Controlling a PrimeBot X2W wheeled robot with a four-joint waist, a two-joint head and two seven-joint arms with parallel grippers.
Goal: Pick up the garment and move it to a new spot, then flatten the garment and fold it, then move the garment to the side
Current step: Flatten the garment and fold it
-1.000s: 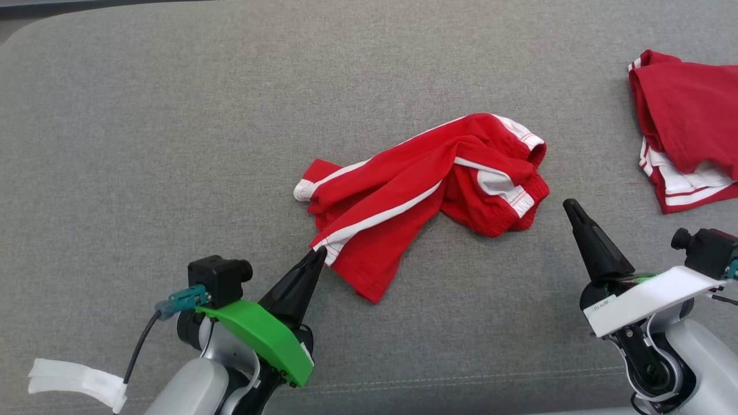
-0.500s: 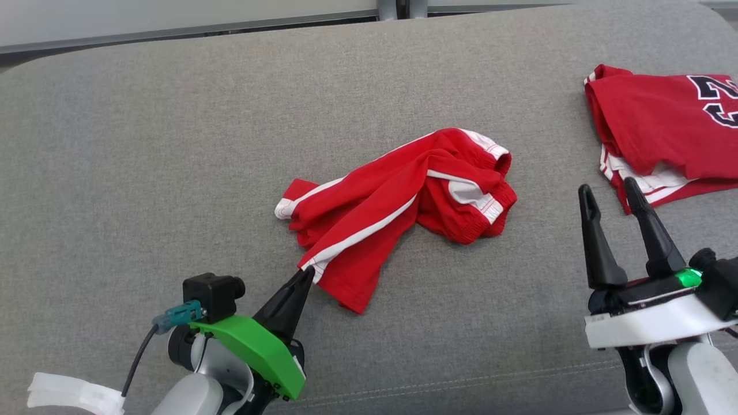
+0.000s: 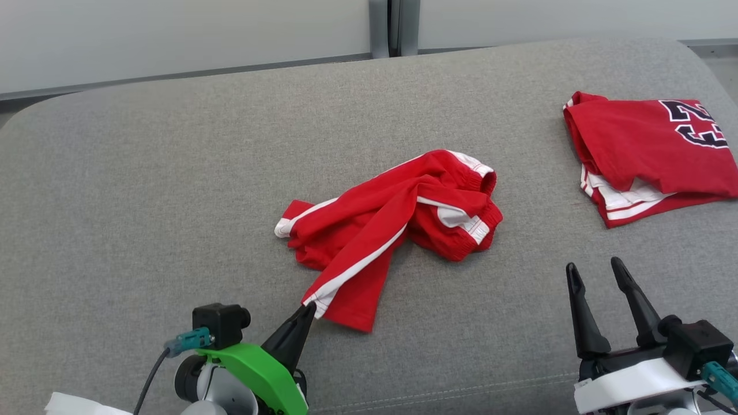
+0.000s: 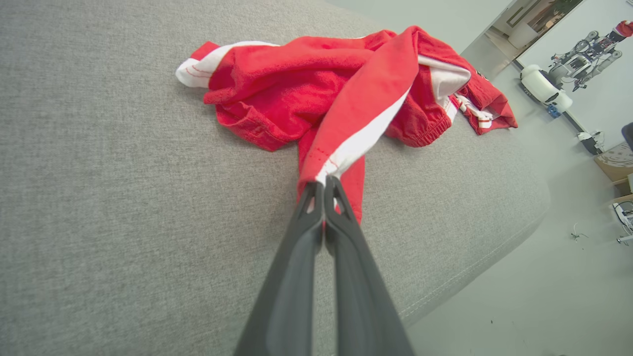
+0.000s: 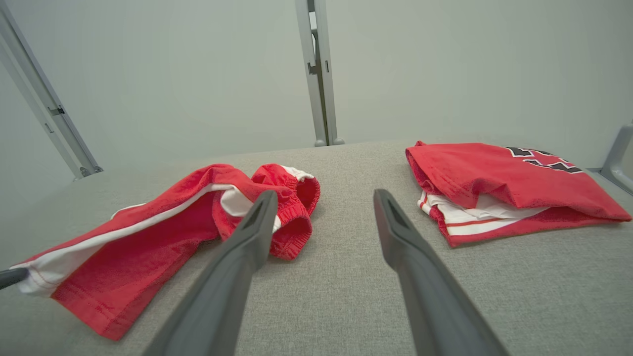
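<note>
The garment (image 3: pixel 392 225) is a pair of red shorts with white side stripes, lying crumpled mid-cushion. One leg stretches toward me. My left gripper (image 3: pixel 308 308) is shut on the striped hem corner of that leg, and the left wrist view shows the pinched cloth (image 4: pixel 306 89) at the left gripper (image 4: pixel 324 182). My right gripper (image 3: pixel 594 266) stands open at the lower right, apart from the garment, with nothing between its fingers. In the right wrist view the garment (image 5: pixel 163 217) lies left of the right gripper (image 5: pixel 324 194).
A folded red jersey (image 3: pixel 640 144) with dark numbers lies at the far right, also in the right wrist view as the jersey (image 5: pixel 494 178). The grey cushion (image 3: pixel 144 173) reaches to a pale wall with a metal post (image 3: pixel 392 26). Its front seam runs near my arms.
The head camera has tilted up, shifting the whole picture down. My right gripper has gone from shut to open and drawn back. The left gripper keeps its hold, the leg stretched slightly.
</note>
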